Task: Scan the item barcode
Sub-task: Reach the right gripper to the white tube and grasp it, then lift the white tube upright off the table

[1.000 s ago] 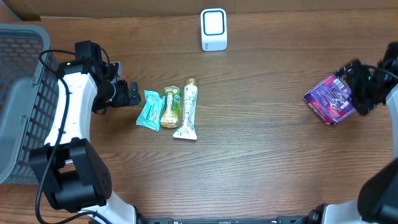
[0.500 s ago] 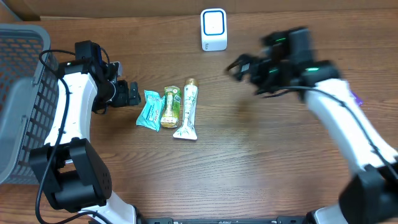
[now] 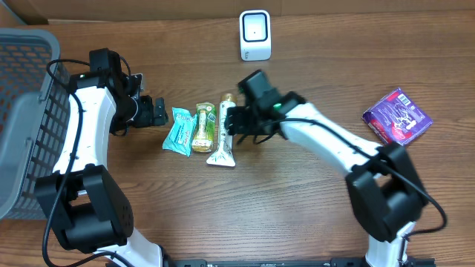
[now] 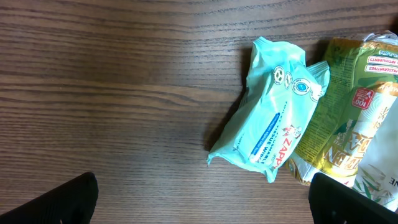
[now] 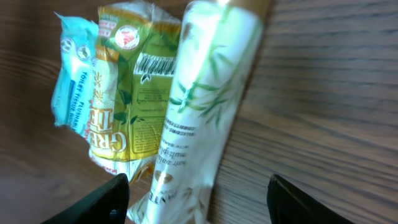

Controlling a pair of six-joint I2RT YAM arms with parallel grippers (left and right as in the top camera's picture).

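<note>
My right gripper (image 5: 199,186) has swung in from 3 o'clock. It is open above the white tube (image 5: 205,106), 6 o'clock from the scanner (image 3: 254,35). I should squeeze gently, missing the green pack (image 5: 134,106) beside it.

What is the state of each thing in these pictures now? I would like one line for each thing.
left hand, open, holding nothing
right hand, open, fingers above the white tube, not touching it
white tube, lying flat on the table
green tea packet, lying flat, touching the tube
teal wipes packet, lying flat, unopened
purple packet, lying apart on the right
scanner, standing upright
basket, partly in view
</note>
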